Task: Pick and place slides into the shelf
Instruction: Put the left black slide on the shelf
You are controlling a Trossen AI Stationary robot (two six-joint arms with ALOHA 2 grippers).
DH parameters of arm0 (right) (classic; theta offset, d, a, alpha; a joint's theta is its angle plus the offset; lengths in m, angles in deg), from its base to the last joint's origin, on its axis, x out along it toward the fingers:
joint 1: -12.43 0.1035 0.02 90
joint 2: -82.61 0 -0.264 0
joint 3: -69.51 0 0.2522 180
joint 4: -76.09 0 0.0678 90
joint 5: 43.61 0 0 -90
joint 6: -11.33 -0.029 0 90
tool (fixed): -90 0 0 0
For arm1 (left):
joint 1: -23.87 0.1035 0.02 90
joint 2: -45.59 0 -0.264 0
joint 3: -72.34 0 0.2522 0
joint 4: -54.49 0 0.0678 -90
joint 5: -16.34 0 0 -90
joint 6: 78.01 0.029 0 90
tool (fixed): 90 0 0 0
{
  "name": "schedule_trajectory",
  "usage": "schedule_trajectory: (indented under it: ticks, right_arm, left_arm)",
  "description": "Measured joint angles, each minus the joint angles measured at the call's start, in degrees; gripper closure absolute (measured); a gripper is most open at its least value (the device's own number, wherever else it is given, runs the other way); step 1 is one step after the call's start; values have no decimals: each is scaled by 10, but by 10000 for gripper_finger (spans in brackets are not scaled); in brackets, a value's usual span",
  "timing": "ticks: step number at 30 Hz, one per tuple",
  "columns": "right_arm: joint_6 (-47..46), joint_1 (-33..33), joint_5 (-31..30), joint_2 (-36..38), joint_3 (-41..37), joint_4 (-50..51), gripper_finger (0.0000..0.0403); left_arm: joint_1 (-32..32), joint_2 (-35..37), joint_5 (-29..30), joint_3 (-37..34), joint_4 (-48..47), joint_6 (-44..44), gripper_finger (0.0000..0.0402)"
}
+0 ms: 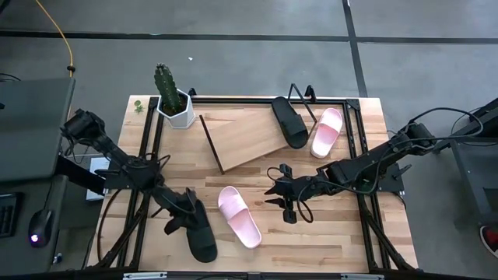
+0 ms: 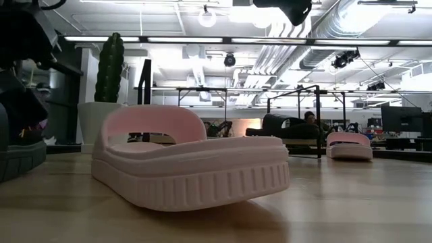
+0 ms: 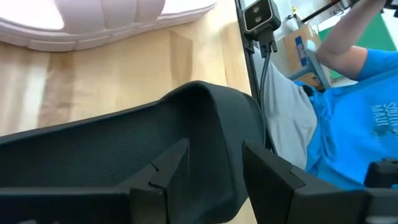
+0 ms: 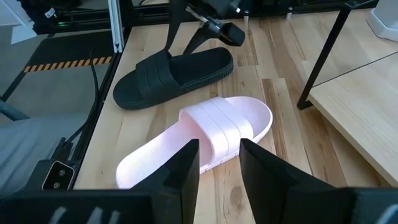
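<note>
At 8 o'clock on the table (image 1: 334, 233), seen from above, sits the left gripper (image 1: 183, 218), clenched on the rim of the near black slide (image 1: 201, 233). Has one finger (image 3: 155, 186) inside the footbed and the other outside the side wall, as seen from the left wrist. Grasps that slide at its left side, by the strap, with the sole flat on the wood and one end pointing to 5 o'clock.

Just at 3 o'clock of it lies the near pink slide (image 1: 239, 215), sole down, strap up, apart from the black one and untouched. Fills the foreground of the low view (image 2: 189, 169).

At 2 o'clock of that pink slide hovers the right gripper (image 1: 282, 192), released, fingers spread, grasping nothing. Points toward 9 o'clock, with both near slides ahead of its fingers in the right wrist view (image 4: 219, 162).

At 12 o'clock of the table centre stands the shelf (image 1: 241, 136), turned askew. Carries at its 3 o'clock end the far black slide (image 1: 289, 120); cannot tell whether fully on the board. Just at 3 o'clock of that rests the far pink slide (image 1: 327, 132), on the table, beside the shelf.

At 10 o'clock, near the table corner, stands a cactus (image 1: 166, 82) in a white pot.

Beyond the table edge, in the left wrist view, shows a person in a blue shirt (image 3: 354, 93).
</note>
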Motion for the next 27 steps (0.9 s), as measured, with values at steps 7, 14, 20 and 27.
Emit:
schedule_trajectory:
  ticks: [7, 14, 20, 27]
  right_arm:
    - [0, 0, 0, 0, 0, 0, 297]
    - [-9, 0, 0, 0, 0, 0, 297]
    - [-9, 0, 0, 0, 0, 0, 297]
    - [-9, 0, 0, 0, 0, 0, 297]
  left_arm:
    - [0, -44, -15, 0, 50, -9, 268]
    - [0, -59, -17, 0, 70, -14, 268]
    - [-15, -59, -19, 0, 80, -22, 268]
    - [-53, -59, 17, 0, 80, -37, 268]
